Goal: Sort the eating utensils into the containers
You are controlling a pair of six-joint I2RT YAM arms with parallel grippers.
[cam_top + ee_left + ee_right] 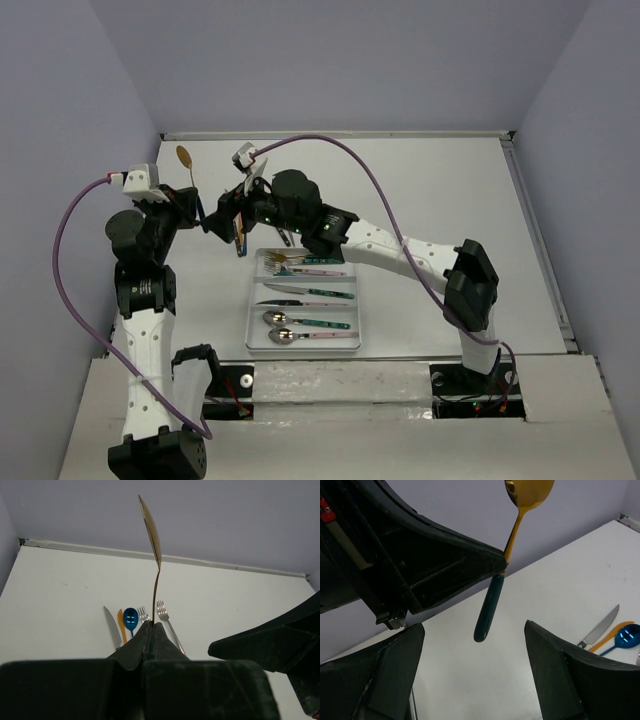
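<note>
While my left gripper [193,189] holds the gold spoon [184,156] upright over the left part of the table, the top view shows my right gripper [232,215] reached across and just beside it. Both are well left of the white tray [252,330]. The tray's compartments run left to right, with forks [300,262] in the far one, knives [305,292] in the middle one and two spoons [295,328] in the near one. The gold spoon therefore belongs to the right and toward my bases. Its long axis will have to turn from standing to lying along that near compartment.

From the left wrist, my left fingers [135,647] are pressed together on the spoon's thin neck. The bowl rises straight above them, seen edge-on. On the table beyond lie a silver knife [112,626], a gold knife [122,624], a blue spoon [131,616] and two loose forks [162,610], all unsorted.

From the right wrist, my right jaws stand wide apart and touch nothing. The spoon's teal handle [490,605] hangs below the left gripper's tips, and its end sits in line with the gap between my right fingers [395,665]. I cannot tell how deep it lies in that gap. I judge this a handover to the right arm, which is nearer the tray. The jaws would close straight across the hanging handle.
</note>
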